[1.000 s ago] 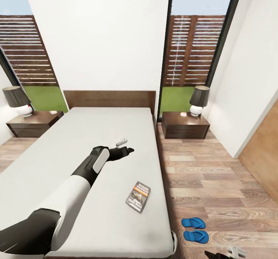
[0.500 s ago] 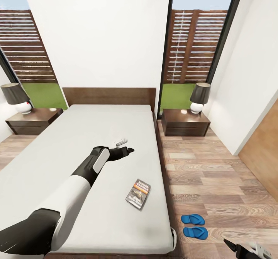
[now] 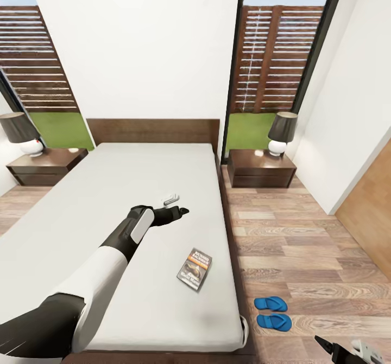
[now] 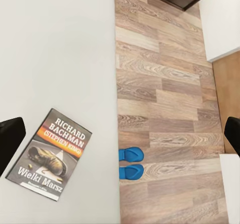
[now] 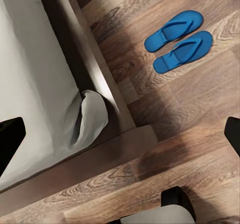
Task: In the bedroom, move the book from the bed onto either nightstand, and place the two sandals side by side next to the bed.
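While the book (image 3: 194, 269) lies on the bed (image 3: 81, 228), left gripper (image 3: 175, 204) hovers spread above; right gripper (image 3: 347, 349) spread near floor; sandals (image 3: 272, 313) paired bedside.

bed (image 3: 81, 234): book (image 3: 194, 269) | floor (image 3: 304, 244): sandals (image 3: 272, 313) side by side

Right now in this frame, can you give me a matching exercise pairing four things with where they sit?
Things:
1. book
2. sandals
3. lamp
4. left end effector

Places:
A. on the wood floor beside the bed
B. on a nightstand
C. lying flat on the mattress
D. in the air above the mattress

Pairs: 1-C, 2-A, 3-B, 4-D
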Motion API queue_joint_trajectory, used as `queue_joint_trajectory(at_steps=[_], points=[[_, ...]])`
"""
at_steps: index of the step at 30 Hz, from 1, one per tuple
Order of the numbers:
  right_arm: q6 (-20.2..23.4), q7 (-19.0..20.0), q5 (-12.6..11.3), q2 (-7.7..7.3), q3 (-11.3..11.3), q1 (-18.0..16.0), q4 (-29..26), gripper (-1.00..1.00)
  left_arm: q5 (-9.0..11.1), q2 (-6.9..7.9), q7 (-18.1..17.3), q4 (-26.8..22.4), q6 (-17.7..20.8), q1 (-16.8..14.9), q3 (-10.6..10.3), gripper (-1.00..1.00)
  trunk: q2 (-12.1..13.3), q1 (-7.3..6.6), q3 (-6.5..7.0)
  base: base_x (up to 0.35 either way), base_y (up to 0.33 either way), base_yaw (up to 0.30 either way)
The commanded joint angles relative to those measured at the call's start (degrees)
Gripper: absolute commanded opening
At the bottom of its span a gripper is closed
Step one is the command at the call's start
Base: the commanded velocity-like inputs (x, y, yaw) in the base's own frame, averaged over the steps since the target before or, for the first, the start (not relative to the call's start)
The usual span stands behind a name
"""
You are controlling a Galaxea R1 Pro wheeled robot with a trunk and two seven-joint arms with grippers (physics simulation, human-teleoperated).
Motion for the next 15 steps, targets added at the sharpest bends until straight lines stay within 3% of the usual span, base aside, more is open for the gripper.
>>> queue_joint_trajectory(at_steps=[1,15], points=[[-0.09,0.23,-0.51,-0.03,0.26,-0.06,0.12,1.00,-0.04,0.01,-0.08,-0.03,0.21,-0.05,-0.02,1.00,-0.12,0.03,-0.20,0.000,0.000,0.000],[-0.11,0.29,-0.51,-0.02,0.26,-0.06,0.11,1.00,-0.04,-0.41,-0.08,-0.03,0.21,-0.05,-0.02,1.00,-0.12,0.03,-1.46,0.000,0.000,0.000]])
